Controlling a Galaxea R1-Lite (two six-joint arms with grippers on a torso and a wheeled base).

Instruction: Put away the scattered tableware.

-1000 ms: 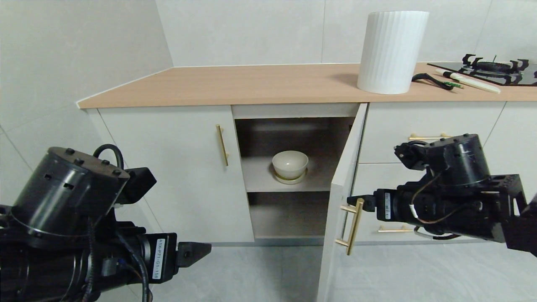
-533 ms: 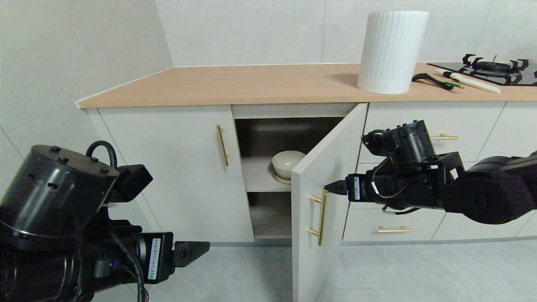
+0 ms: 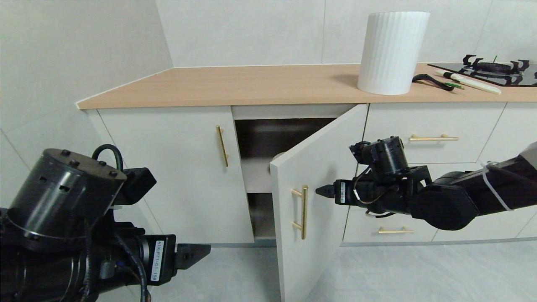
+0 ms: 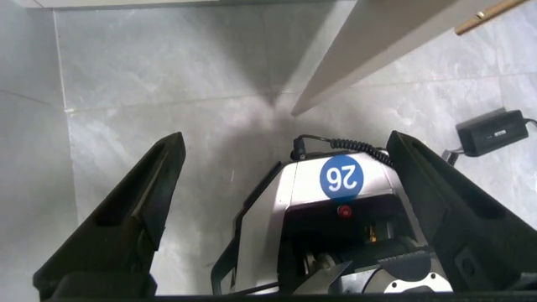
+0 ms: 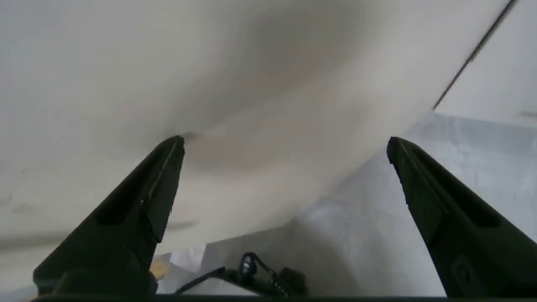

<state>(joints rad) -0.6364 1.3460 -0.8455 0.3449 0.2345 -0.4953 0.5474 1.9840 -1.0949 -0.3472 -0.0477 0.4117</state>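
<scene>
The cabinet door [image 3: 319, 176] with its gold handle [image 3: 303, 212] stands partly swung across the opening. Just a sliver of the pale bowl [image 3: 277, 156] on the shelf peeks past the door's top edge. My right gripper [image 3: 321, 191] points at the door's outer face just right of the handle, at or very near the panel. In the right wrist view the right gripper [image 5: 285, 147] is open, the white door panel [image 5: 252, 101] close in front. My left gripper [image 3: 197, 253] hangs low at the left over the floor; the left gripper [image 4: 285, 143] is open and holds nothing.
On the wooden countertop [image 3: 235, 84] stand a tall white ribbed container [image 3: 392, 50] and, near the stove [image 3: 491, 67], a white utensil [image 3: 470, 82] and a black-handled tool [image 3: 432, 79]. A shut door [image 3: 176, 167] lies left of the opening, drawers [image 3: 432, 137] lie right of it.
My right gripper has moved left and the cabinet door has swung with it from wide open to mostly across the opening, hiding the bowl. The left arm has barely shifted.
</scene>
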